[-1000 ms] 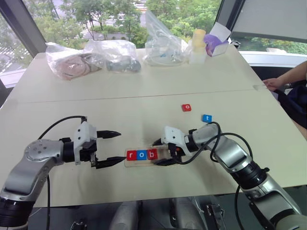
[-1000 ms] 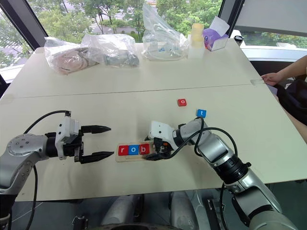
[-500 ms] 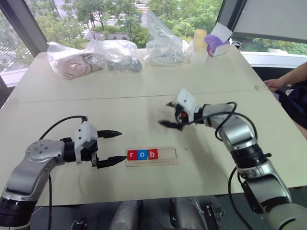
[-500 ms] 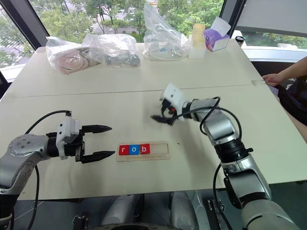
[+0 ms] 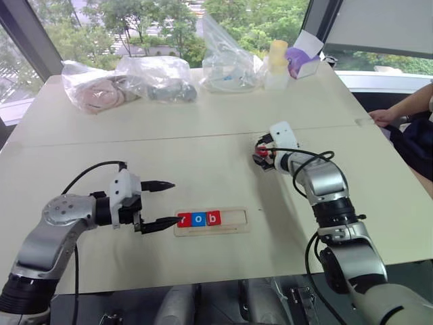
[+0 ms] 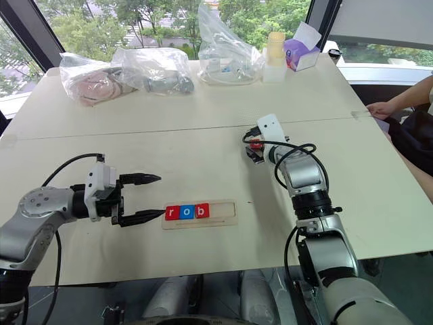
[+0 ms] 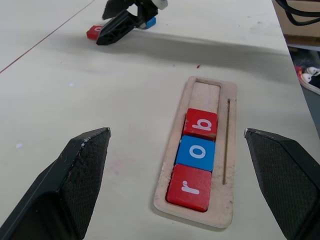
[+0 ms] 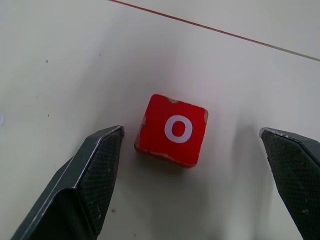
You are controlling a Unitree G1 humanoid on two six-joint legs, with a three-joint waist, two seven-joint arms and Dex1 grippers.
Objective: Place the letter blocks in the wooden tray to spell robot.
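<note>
The wooden tray (image 5: 237, 219) lies near the table's front edge with three letter blocks at its left end: red r (image 5: 185, 219), blue o (image 5: 199, 219) and red b (image 5: 214, 218). The tray's right part is bare. My left gripper (image 5: 170, 202) is open just left of the tray and points along it. Further back and to the right, my right gripper (image 8: 191, 132) is open, its fingers either side of a loose red o block (image 8: 172, 130) lying flat on the table. In the left wrist view a blue block (image 7: 150, 22) peeks out behind that gripper.
Several plastic bags (image 5: 162, 78) lie along the table's far edge, with a pale cup (image 5: 277, 61) and a purple tissue box (image 5: 303, 59) at the far right. A person's arm (image 5: 406, 112) rests at the right edge. Bare table lies between the tray and the loose blocks.
My right gripper has left the tray's right end, swung back and to the right, turned, and now stands over the red o block. The left gripper has stayed put.
</note>
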